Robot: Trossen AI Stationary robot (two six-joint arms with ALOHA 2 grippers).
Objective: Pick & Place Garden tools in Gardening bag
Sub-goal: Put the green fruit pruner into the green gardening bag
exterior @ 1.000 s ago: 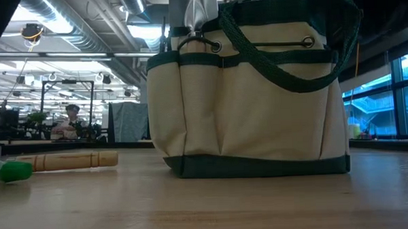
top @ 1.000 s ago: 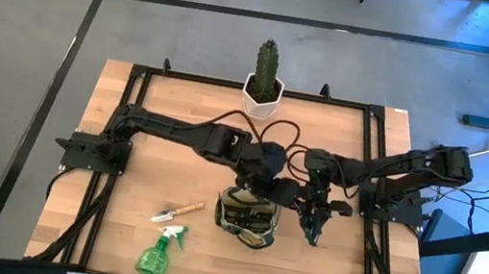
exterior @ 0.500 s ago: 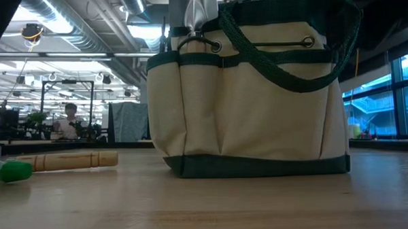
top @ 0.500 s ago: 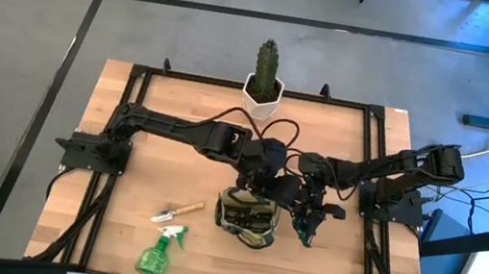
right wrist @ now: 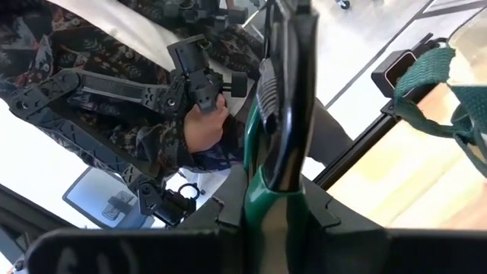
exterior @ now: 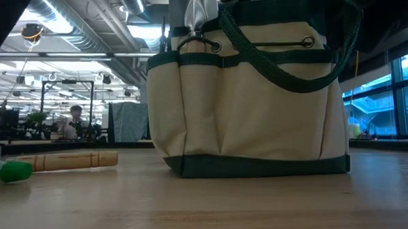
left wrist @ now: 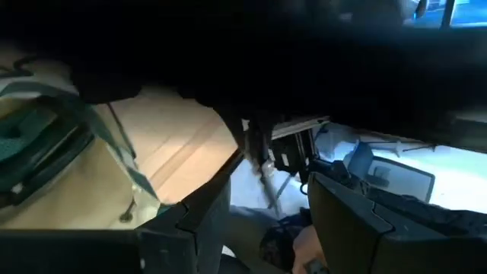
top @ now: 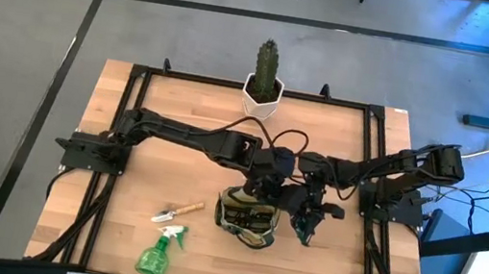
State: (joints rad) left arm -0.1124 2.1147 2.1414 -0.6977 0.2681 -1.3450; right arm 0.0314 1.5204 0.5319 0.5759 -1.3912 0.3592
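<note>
the spray bottle (top: 153,253) and a wooden-handled trowel (top: 177,212) are being left lying nearest, still waiting at the table's front left. just beyond them the gardening bag (top: 248,217) is being approached: the right gripper (top: 307,227), clamped on the green-and-black pruning shears (right wrist: 280,137), has been drawn in closer beside its right edge. the left gripper (top: 270,176), fingers parted and empty, has been shifted rightward over the bag's far rim, so the drop is looking near.
</note>
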